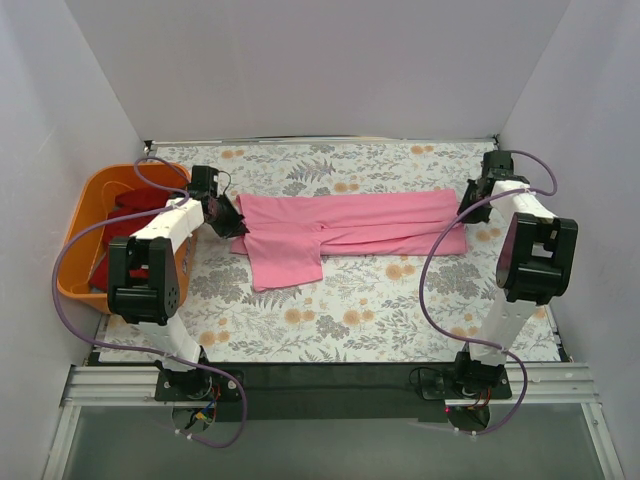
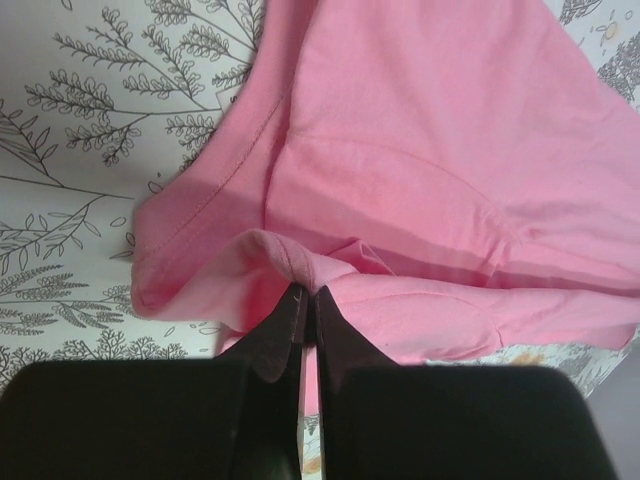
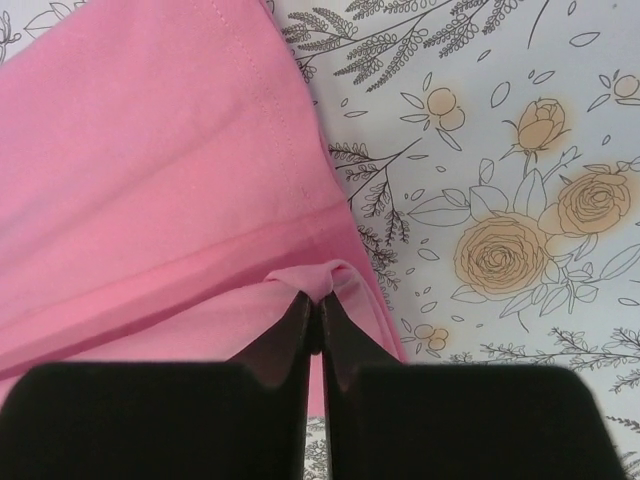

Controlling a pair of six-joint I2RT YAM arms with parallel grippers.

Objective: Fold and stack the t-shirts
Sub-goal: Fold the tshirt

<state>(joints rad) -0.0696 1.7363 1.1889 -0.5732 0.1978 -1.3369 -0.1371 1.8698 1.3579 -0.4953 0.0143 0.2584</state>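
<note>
A bright pink t-shirt [image 1: 345, 228] lies stretched sideways across the middle of the flowered table, folded lengthwise, one sleeve hanging toward the near side. My left gripper [image 1: 238, 222] is at its left end, shut on a pinched fold of pink cloth [image 2: 300, 268]. My right gripper [image 1: 467, 204] holds the right end the same way, its black fingers [image 3: 300, 325] closed on a small ridge of the pink t-shirt [image 3: 150, 170]. Dark red t-shirts [image 1: 128, 212] lie in the orange basket at the left.
The orange plastic basket [image 1: 82, 232] stands at the table's left edge, close behind my left arm. White walls close in the table on the left, back and right. The flowered tablecloth [image 1: 380, 310] lies bare between the shirt and the arm bases.
</note>
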